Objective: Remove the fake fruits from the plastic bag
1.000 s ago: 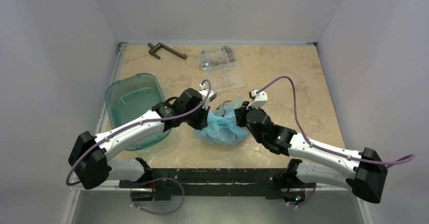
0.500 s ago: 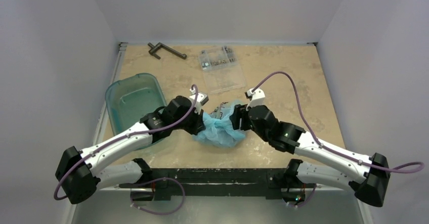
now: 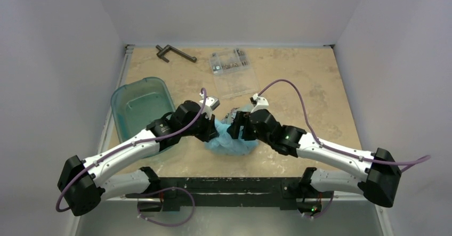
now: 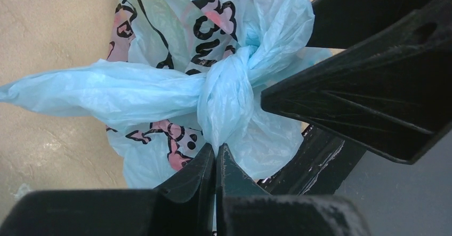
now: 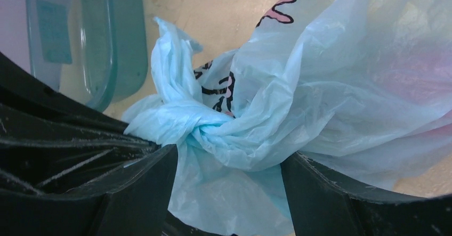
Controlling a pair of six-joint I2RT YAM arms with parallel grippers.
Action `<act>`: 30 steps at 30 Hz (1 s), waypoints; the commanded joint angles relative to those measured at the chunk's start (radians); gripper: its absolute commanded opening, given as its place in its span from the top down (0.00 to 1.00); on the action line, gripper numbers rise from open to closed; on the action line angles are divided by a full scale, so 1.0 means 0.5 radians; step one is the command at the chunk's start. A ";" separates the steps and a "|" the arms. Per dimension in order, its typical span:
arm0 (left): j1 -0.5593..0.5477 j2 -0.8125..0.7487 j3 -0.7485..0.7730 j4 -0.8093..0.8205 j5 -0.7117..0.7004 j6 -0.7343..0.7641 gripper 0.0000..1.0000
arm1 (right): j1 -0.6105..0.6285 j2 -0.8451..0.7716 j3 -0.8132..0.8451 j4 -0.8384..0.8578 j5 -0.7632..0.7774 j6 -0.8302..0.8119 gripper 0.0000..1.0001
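The plastic bag lies crumpled at the table's middle, light blue with dark and pink print, tied in a knot. My left gripper is at its left side, and in the left wrist view its fingertips are shut on a fold of film just below the knot. My right gripper reaches in from the right and stands open. In the right wrist view its fingers sit either side of the knot, film bulging between them. The fake fruits are hidden inside the bag.
A teal translucent tub stands left of the bag, under the left forearm, and its rim shows in the right wrist view. At the back lie a clear parts box and a dark metal tool.
The right gripper has opened and slid left over the bag's knot. The left gripper stayed closed on the film and moved only slightly.
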State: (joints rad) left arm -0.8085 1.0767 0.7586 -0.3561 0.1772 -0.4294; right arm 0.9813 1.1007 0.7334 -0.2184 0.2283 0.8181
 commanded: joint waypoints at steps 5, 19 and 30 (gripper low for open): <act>-0.010 -0.003 0.048 0.131 0.093 -0.070 1.00 | 0.002 0.126 0.063 0.056 0.384 0.290 0.36; -0.009 -0.028 -0.002 0.117 0.077 -0.071 1.00 | 0.001 0.078 0.050 0.076 0.722 0.039 1.00; -0.007 -0.093 -0.057 0.007 -0.116 -0.082 1.00 | -0.116 -0.325 -0.001 -0.279 1.237 -0.108 1.00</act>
State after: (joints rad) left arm -0.8085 1.0664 0.7521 -0.3130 0.1665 -0.4587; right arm 0.9829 1.0134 0.7341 -0.2729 0.6464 0.8261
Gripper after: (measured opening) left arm 0.009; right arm 0.019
